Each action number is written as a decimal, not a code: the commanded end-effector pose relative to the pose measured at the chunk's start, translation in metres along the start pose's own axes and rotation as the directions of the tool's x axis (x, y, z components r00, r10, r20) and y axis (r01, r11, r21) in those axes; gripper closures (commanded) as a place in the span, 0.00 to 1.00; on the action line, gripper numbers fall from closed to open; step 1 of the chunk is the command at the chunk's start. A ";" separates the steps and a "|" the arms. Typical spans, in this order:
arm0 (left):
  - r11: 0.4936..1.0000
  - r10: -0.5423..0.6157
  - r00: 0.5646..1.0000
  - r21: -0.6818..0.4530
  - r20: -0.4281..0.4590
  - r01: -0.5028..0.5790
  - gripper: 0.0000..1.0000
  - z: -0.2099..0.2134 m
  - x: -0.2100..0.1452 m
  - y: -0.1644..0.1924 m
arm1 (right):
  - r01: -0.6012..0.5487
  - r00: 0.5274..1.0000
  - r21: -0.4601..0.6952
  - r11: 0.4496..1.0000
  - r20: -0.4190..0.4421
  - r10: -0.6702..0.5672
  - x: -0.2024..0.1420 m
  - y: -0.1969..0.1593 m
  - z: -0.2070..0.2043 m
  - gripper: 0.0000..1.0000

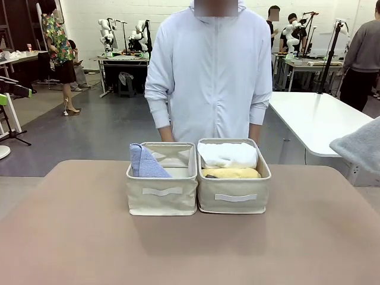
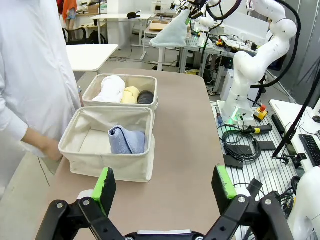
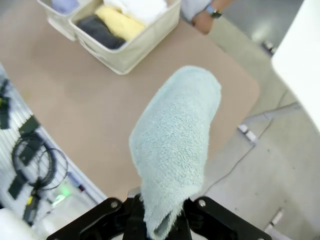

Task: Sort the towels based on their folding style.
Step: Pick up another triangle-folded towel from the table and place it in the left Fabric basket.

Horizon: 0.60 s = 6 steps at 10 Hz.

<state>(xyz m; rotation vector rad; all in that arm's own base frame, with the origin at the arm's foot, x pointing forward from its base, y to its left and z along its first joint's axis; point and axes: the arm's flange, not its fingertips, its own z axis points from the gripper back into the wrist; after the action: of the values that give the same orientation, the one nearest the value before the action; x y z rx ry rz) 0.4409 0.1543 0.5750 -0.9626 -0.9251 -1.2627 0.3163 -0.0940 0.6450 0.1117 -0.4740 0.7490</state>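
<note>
Two beige baskets stand side by side mid-table. The left basket (image 1: 161,199) holds a lavender-blue cone-folded towel (image 1: 145,161). In the right basket (image 1: 234,202) lie a white roll (image 1: 228,154) and a yellow roll (image 1: 231,173); a dark grey roll (image 2: 145,97) lies beside them. My right gripper (image 3: 157,220) is shut on a grey-green towel (image 3: 175,145), held high off the table's right side (image 1: 359,145). My left gripper (image 2: 165,185) hangs open and empty above the table, well back from the baskets.
A person in a pale jacket (image 1: 208,71) stands right behind the baskets, one hand (image 3: 205,20) near the right basket. A white table (image 1: 320,116) stands beyond the right edge. Bare tabletop (image 1: 178,249) spreads in front of the baskets.
</note>
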 end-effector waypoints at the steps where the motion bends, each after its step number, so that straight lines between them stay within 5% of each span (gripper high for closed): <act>1: 1.000 -0.006 1.000 0.003 0.005 0.006 0.00 0.002 0.001 -0.001 | -0.063 0.998 0.012 0.998 -0.026 0.064 0.048 0.010 -0.004 0.92; 3: 1.000 -0.006 1.000 0.003 0.005 0.006 0.00 0.002 0.001 -0.001 | -0.116 0.988 0.035 0.993 -0.101 0.119 0.101 0.020 -0.025 0.92; 6: 1.000 -0.006 1.000 0.003 0.005 0.006 0.00 0.002 0.001 -0.001 | -0.142 0.980 0.061 0.988 -0.135 0.149 0.130 0.025 -0.051 0.92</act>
<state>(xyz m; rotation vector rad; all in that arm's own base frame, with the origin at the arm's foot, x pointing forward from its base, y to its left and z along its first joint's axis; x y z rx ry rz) 0.4410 0.1540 0.5752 -0.9624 -0.9248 -1.2635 0.3997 0.0271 0.6493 0.0564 -0.3342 0.9292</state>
